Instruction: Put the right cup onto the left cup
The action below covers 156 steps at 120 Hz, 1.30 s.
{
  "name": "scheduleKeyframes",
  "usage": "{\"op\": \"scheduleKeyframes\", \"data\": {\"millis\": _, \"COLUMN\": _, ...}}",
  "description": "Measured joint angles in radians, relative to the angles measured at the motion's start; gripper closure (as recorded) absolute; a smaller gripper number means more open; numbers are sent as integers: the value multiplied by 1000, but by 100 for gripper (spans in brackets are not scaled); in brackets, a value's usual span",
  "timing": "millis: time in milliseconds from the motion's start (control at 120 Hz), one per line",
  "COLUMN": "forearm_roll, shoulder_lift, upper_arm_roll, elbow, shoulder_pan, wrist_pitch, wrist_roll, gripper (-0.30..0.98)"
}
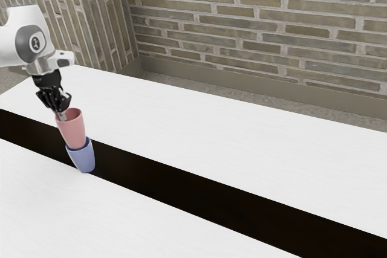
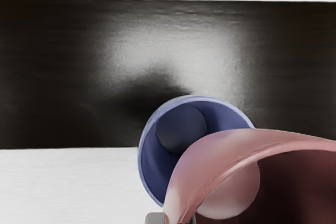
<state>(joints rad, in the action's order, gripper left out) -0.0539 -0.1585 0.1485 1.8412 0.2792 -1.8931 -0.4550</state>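
Nearest the wrist camera, the pink cup (image 2: 186,182) is cut off by the frame and covers part of the blue cup (image 2: 159,169). Pinching the pink cup's wall at the rim, the end effector (image 1: 61,115) holds it above the blue cup, which stands by the edge of the worktop's (image 1: 199,143) dark strip (image 1: 181,188) (whether their surfaces touch is hard to make out).

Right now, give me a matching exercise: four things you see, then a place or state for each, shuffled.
Things:
1. Gripper
2. Pink cup
3. Blue cup
4. Wall

Places and states:
A. Lower of the two cups
B. Built of brick
C. Shut on a cup's rim
D. Held, higher than the other cup

Pairs: 1-C, 2-D, 3-A, 4-B.
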Motion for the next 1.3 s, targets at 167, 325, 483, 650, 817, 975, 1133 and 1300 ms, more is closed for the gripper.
{"op": "scheduleKeyframes", "data": {"millis": 167, "forearm_roll": -13, "shoulder_lift": -24, "upper_arm_roll": 1, "elbow": -16, "shoulder_pan": 0, "wrist_pitch": -9, "wrist_roll": -24, "gripper": 79}}
{"op": "scheduleKeyframes", "data": {"millis": 325, "forearm_roll": -19, "shoulder_lift": -32, "upper_arm_roll": 2, "elbow": -17, "shoulder_pan": 7, "wrist_pitch": -14, "wrist_roll": -44, "gripper": 79}}
{"op": "scheduleKeyframes", "data": {"millis": 483, "forearm_roll": -23, "shoulder_lift": -37, "upper_arm_roll": 2, "elbow": -16, "shoulder_pan": 16, "wrist_pitch": -22, "wrist_roll": -60, "gripper": 76}}
{"op": "scheduleKeyframes", "data": {"millis": 650, "forearm_roll": -26, "shoulder_lift": -31, "upper_arm_roll": 1, "elbow": -9, "shoulder_pan": 14, "wrist_pitch": -26, "wrist_roll": -75, "gripper": 39}}
{"op": "scheduleKeyframes", "data": {"millis": 817, "forearm_roll": -27, "shoulder_lift": 30, "upper_arm_roll": -3, "elbow": 1, "shoulder_pan": -16, "wrist_pitch": -12, "wrist_roll": -84, "gripper": 18}}
{"op": "scheduleKeyframes", "data": {"millis": 975, "forearm_roll": -20, "shoulder_lift": 93, "upper_arm_roll": -14, "elbow": -8, "shoulder_pan": -90, "wrist_pitch": -4, "wrist_roll": -76, "gripper": 8}}
{"op": "scheduleKeyframes", "data": {"millis": 1133, "forearm_roll": -10, "shoulder_lift": 134, "upper_arm_roll": -26, "elbow": -25, "shoulder_pan": -173, "wrist_pitch": 9, "wrist_roll": -34, "gripper": 4}}
{"op": "scheduleKeyframes", "data": {"millis": 1300, "forearm_roll": 14, "shoulder_lift": 199, "upper_arm_roll": -16, "elbow": -29, "shoulder_pan": -274, "wrist_pitch": 52, "wrist_roll": 34, "gripper": 2}}
